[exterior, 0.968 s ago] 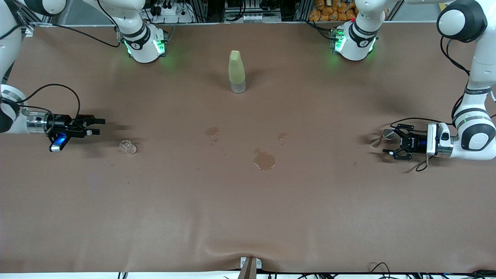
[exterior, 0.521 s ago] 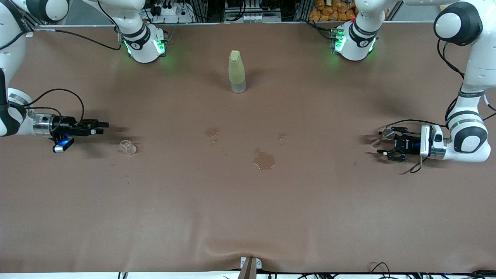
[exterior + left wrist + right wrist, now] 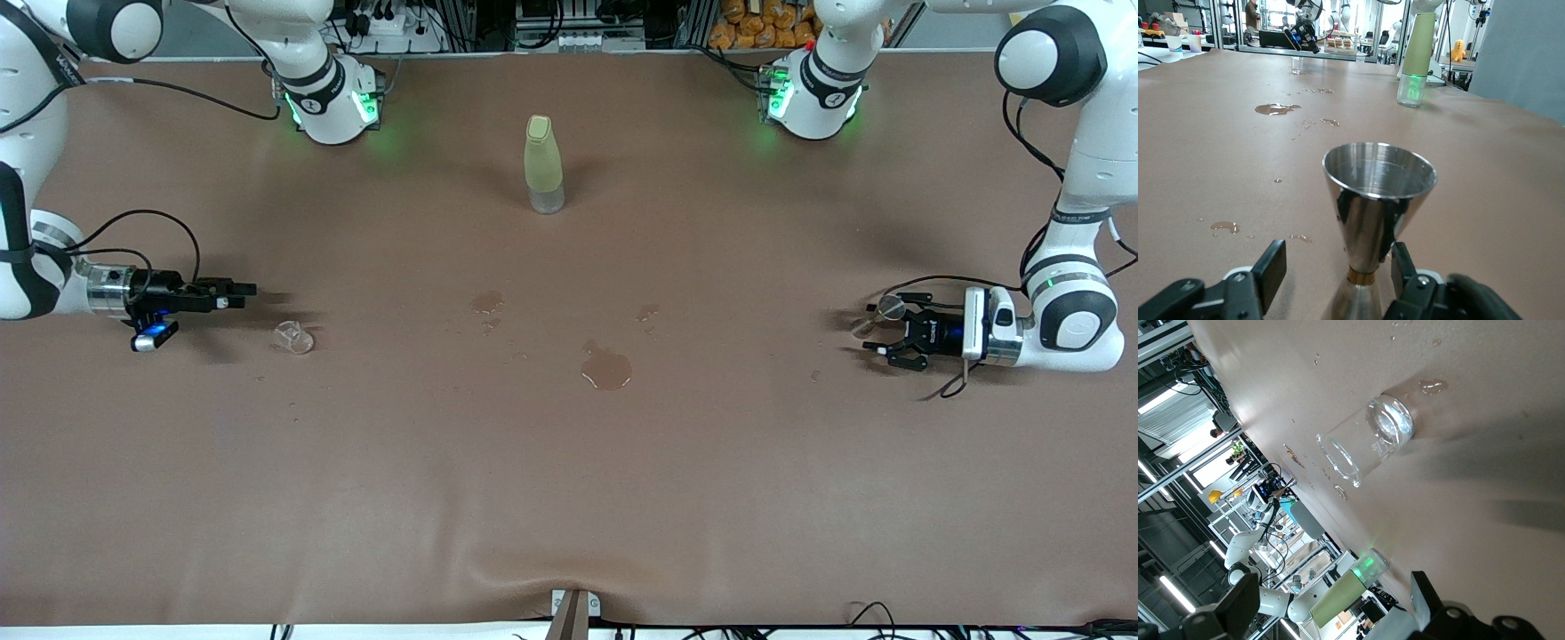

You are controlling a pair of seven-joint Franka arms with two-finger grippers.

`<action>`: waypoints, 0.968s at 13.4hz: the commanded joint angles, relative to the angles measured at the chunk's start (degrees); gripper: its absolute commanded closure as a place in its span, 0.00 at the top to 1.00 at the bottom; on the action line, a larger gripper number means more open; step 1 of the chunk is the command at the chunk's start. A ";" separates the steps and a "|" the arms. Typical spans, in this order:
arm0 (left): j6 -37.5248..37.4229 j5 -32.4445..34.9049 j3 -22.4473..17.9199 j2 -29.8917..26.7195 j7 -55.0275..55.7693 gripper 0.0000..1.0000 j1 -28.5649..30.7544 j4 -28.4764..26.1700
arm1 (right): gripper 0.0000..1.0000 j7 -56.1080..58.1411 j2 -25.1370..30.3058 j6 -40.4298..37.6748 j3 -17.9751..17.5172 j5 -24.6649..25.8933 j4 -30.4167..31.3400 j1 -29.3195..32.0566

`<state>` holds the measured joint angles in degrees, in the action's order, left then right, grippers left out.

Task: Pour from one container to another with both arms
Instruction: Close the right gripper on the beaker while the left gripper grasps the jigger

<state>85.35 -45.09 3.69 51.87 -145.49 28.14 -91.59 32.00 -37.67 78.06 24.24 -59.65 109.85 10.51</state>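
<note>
Two claws hover low over the bench [image 3: 569, 498], both spread open: the left claw [image 3: 876, 338] straddling the upright jigger [image 3: 1378, 220], the right claw [image 3: 238, 293] just short of the clear cup [image 3: 293, 337].

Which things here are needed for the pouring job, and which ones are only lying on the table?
Needed for the job:
- clear cup, near the open right gripper
- metal jigger, standing between the fingers of the open left gripper

Only lying about:
- yellow-green bottle, upright
- puddles on the brown table cover
</note>
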 commanded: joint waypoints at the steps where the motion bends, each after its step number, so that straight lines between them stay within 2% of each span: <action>1: 0.35 -1.58 -0.18 0.16 -2.43 0.68 0.07 -0.43 | 1.00 0.52 -0.83 -0.45 0.72 -1.44 -1.04 -1.02; 9: 0.35 -1.67 -0.18 -0.11 -1.81 0.56 0.33 -0.43 | 1.00 1.04 -0.83 -0.80 -0.69 -1.17 -3.41 -1.01; 13: 0.35 -1.67 -0.18 -0.28 -1.81 0.50 0.33 -0.43 | 1.00 18.92 -0.66 -1.41 -0.78 -0.03 -4.64 -0.93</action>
<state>85.36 -45.35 3.66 51.88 -145.50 28.42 -91.58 43.09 -37.74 77.64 22.98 -59.69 106.38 10.22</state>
